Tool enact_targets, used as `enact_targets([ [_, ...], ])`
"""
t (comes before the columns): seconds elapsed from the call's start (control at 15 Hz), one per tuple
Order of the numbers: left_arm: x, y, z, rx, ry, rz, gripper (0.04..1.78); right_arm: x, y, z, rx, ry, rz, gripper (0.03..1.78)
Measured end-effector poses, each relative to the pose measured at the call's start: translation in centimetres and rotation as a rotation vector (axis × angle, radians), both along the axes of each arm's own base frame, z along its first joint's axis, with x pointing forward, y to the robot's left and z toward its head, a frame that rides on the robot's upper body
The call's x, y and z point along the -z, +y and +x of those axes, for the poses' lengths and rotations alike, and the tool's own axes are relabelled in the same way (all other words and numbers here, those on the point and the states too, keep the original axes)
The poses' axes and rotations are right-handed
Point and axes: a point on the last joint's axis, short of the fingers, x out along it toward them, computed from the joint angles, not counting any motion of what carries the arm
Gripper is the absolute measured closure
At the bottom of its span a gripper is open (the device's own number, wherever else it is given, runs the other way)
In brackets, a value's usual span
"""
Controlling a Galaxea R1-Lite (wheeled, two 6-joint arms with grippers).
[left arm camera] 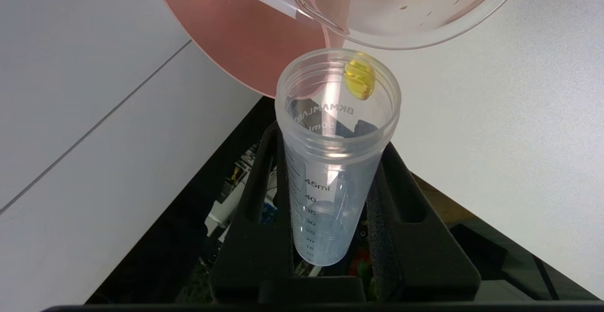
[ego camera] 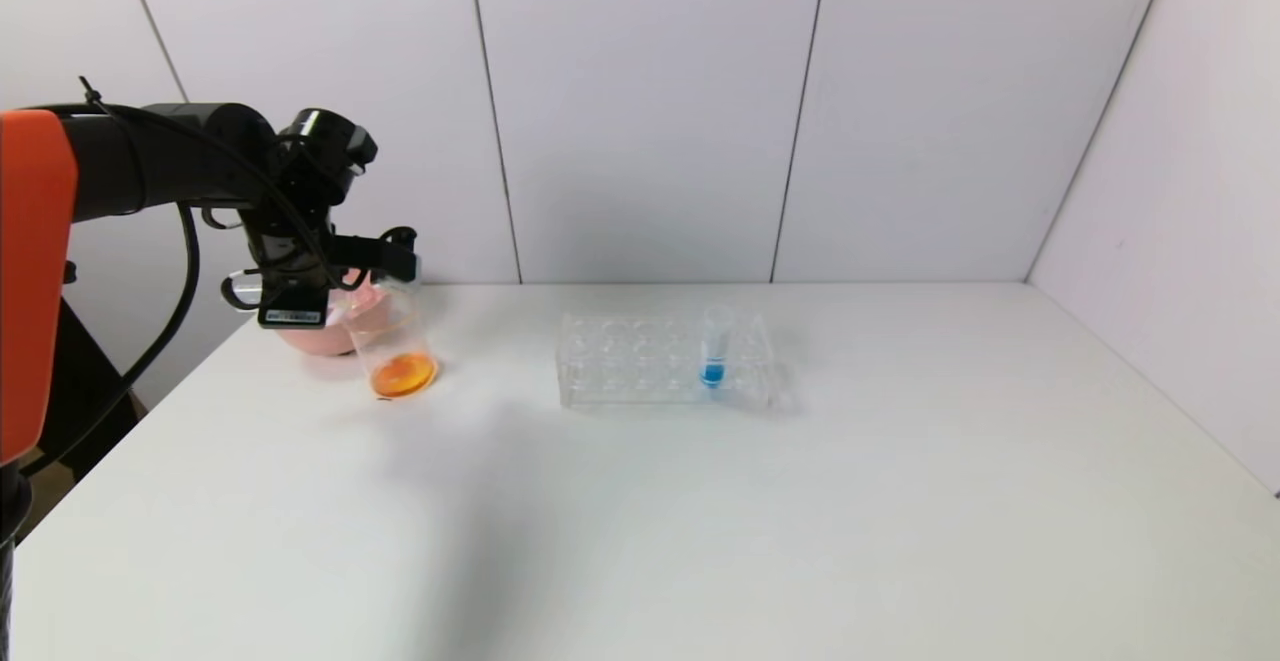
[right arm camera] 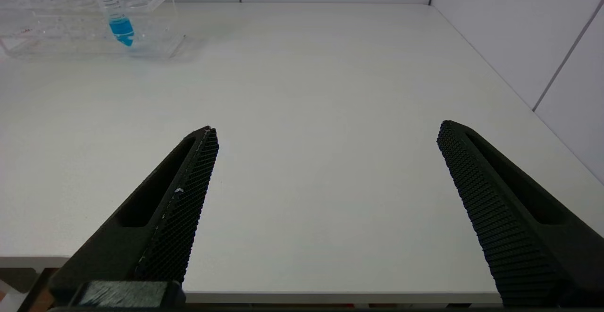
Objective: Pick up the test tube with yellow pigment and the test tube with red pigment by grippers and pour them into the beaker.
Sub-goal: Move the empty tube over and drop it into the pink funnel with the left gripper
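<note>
A: What do the containers hold?

B: The beaker stands on the white surface near its left back edge, with orange liquid in its bottom. Just behind it is a pink bowl. The clear tube rack sits near the middle of the surface, well apart from the beaker, and it holds one upright tube with blue liquid.

A: And the test tube with yellow pigment?

B: The left claw pinches it. The test tube with yellow pigment sits between the two black fingers, tipped so that its open mouth points toward the beaker rim. Only a small yellow drop remains at the tube's lip; the rest of the tube looks nearly clear. In the head view the left claw hangs over the pink bowl, just left of the beaker's mouth.

A: The other arm?

B: The right claw is spread wide and holds nothing, low over the near edge of the surface. Much bare surface lies in front of it and to the right, up to the wall.
</note>
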Motion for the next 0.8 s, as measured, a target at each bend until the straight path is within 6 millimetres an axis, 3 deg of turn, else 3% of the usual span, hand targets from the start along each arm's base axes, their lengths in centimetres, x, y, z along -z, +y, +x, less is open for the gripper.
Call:
enact_targets([
  [0.47,0.0,-0.1,-0.2,0.002,0.005,-0.034,1.36,0.0,0.0,0.0,0.0,0.0,0.0,0.11],
  [0.8,-1.6,-0.1,-1.1,-0.005,-0.064,-0.177,1.36,0.0,0.0,0.0,0.0,0.0,0.0,0.11],
])
